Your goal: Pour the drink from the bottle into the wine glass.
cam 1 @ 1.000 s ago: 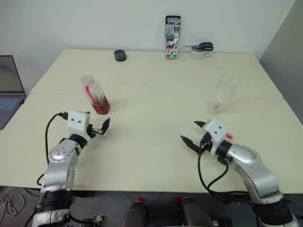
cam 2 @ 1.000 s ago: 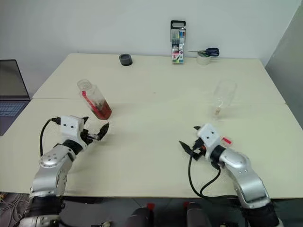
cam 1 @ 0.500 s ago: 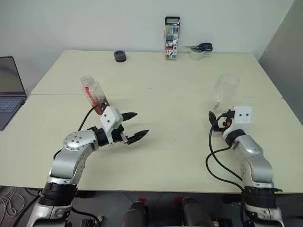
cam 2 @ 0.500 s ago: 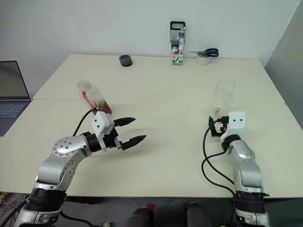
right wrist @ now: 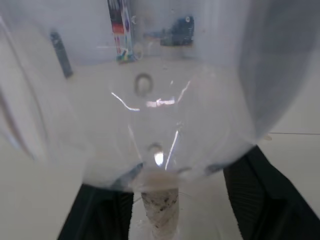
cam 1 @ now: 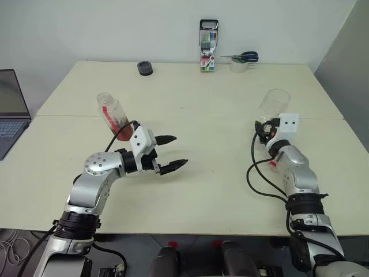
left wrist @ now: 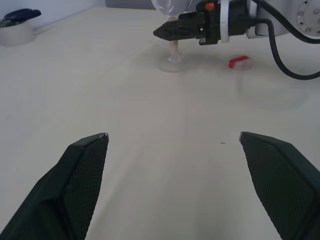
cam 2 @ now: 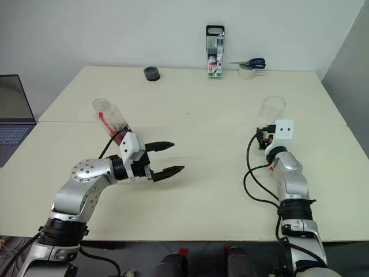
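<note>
Fingers of the left gripper (cam 1: 173, 153) stand spread wide with nothing between them, hovering above the bare table (cam 1: 207, 173) and pointing across toward the robot's right. Just behind that arm, the bottle (cam 1: 114, 114) stands uncapped on the table's left half, with a red-and-white label strip and a little reddish drink (cam 1: 122, 124) low in it; no finger touches it. Across the table, the right gripper (left wrist: 172, 31) reaches level to the wine glass (cam 1: 272, 107), its black fingers (right wrist: 260, 200) sitting on either side of the stem just under the bowl. They look partly closed around the stem, but whether they actually press on it cannot be told. The glass stands upright and empty on its round foot. A red cap (left wrist: 239, 62) lies on the table near the foot of the glass. Along the far edge are a black tape roll (cam 1: 146, 68), a marker pack (cam 1: 209, 46), scissors (cam 1: 245, 56) on a pale tape roll, and a laptop (cam 1: 11, 109) off the left side.
</note>
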